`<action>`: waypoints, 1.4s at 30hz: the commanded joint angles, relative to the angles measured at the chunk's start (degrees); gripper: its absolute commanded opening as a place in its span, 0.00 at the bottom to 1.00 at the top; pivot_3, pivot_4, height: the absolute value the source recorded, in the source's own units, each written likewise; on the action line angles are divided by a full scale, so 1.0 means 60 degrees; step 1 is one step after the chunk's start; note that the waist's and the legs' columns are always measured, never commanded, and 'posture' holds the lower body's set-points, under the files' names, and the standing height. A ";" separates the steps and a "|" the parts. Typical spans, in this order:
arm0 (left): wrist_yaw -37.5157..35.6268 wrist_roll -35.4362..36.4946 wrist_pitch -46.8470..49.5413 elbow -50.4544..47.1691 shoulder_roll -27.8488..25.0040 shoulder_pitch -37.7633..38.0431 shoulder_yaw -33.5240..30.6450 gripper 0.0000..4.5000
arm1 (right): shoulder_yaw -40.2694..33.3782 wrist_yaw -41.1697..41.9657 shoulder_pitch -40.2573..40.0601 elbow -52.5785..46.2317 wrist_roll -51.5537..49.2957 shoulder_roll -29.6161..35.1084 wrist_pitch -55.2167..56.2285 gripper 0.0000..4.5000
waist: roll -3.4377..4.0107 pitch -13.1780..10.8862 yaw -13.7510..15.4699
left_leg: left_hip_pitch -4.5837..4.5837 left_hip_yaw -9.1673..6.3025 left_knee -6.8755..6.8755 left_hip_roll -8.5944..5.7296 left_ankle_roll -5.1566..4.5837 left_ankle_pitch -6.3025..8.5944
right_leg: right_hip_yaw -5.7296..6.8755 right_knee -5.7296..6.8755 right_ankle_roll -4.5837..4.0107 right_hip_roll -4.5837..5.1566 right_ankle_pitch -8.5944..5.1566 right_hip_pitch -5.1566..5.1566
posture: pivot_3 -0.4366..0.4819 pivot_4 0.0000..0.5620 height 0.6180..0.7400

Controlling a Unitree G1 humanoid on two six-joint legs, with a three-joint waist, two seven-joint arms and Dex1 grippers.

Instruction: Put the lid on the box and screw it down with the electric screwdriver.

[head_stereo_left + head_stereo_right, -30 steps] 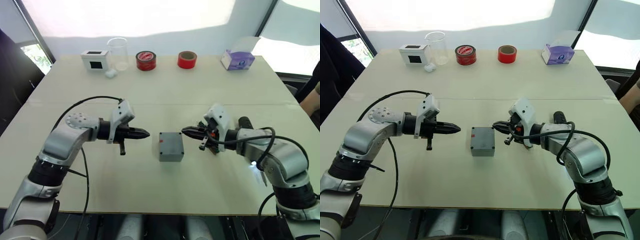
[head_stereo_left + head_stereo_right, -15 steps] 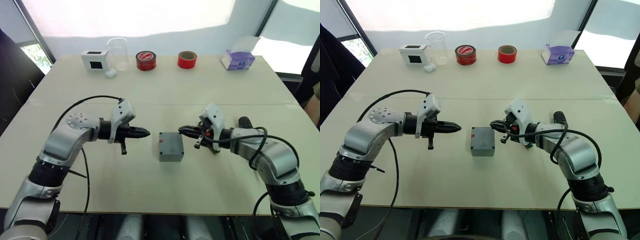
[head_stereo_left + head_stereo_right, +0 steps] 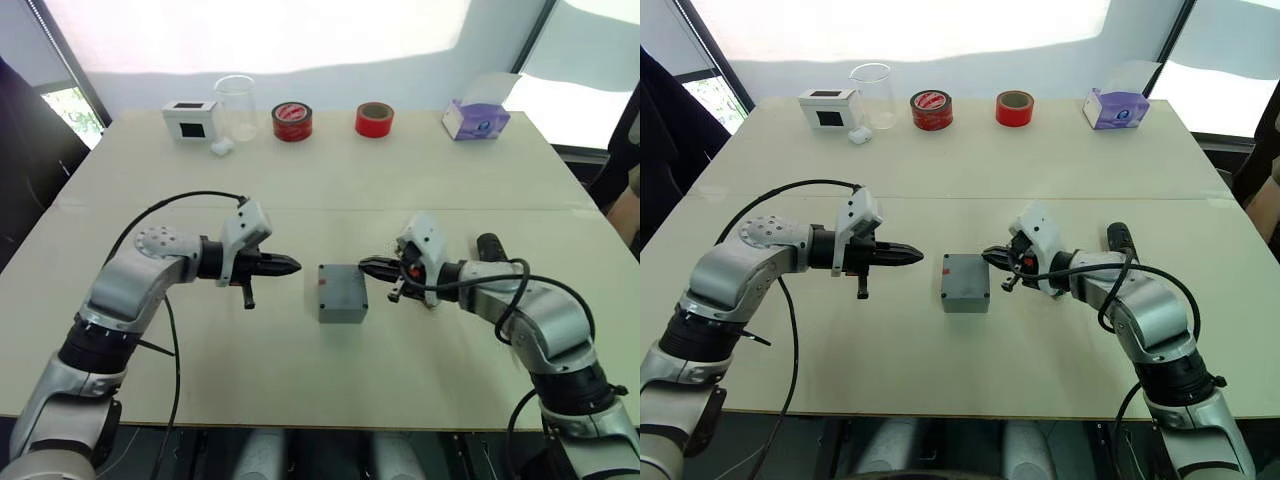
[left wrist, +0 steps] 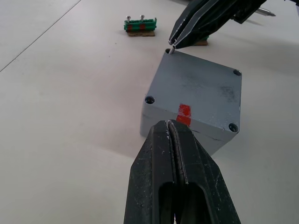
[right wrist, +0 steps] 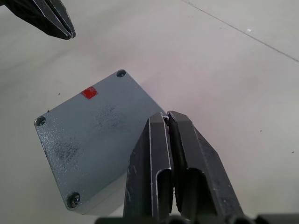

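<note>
Lid (image 4: 198, 91) sits on the box (image 3: 342, 294) between both end effectors: right end effector (image 5: 165, 117) pinches a tiny screw over its corner hole, left end effector (image 4: 171, 127) clenched empty nearby.

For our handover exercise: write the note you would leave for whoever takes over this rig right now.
Left gripper: shut, hovering left of the box.
Right gripper: shut, tips at the box's far right corner, with a small pale bit, maybe a screw, between them.
Lid: on the box.
Screwdriver: on the table behind the right arm, unheld.
Left to do: seat the screws, pick up the screwdriver, drive them down.
</note>
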State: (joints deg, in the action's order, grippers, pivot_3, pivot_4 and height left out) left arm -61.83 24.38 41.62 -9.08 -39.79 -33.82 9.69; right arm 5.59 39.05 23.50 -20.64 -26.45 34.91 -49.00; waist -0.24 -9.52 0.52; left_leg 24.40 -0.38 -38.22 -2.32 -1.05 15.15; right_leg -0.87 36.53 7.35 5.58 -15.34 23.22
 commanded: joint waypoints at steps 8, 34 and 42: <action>0.0055 0.0041 -0.0157 -0.0206 0.0029 -0.0024 -0.0139 0.00 | -0.0011 0.0072 0.0036 0.0114 0.0256 -0.0009 0.0361 0.01 | 0.0000 0.0000 0.0005 | 0.0000 0.0000 0.0000 0.0000 0.0001 0.0000 | 0.0000 0.0000 0.0000 0.0000 0.0000 0.0000 | 0.48 0.27 1.00; -0.0307 0.0225 -0.0219 -0.0670 0.0561 -0.0654 0.0209 0.00 | -0.2955 -0.0089 0.0529 0.0118 -0.1299 0.1732 -0.2596 0.84 | 0.0002 -0.0001 0.0033 | 0.0003 -0.0002 0.0000 -0.0003 0.0000 0.0000 | 0.0000 -0.0005 0.0000 0.0004 0.0000 -0.0006 | 0.48 0.27 1.00; -0.0644 0.0630 -0.0269 -0.1566 0.1037 -0.0901 0.0618 0.00 | -0.2958 0.0146 0.1695 0.2064 -0.1356 0.4685 -0.5643 0.99 | 0.0007 -0.0002 -0.0020 | 0.0001 0.0007 0.0008 0.0007 -0.0001 0.0001 | -0.0006 -0.0018 -0.0002 0.0007 -0.0001 -0.0002 | 0.48 0.27 1.00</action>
State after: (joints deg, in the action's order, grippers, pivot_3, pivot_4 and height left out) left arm -64.79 27.12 40.95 -17.08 -33.37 -38.65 13.05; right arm -12.83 38.60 33.21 -9.33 -34.62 60.21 -81.73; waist -0.20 -9.53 0.40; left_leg 24.40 -0.34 -38.13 -2.27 -1.06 15.15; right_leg -0.91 36.39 7.32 5.61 -15.35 23.22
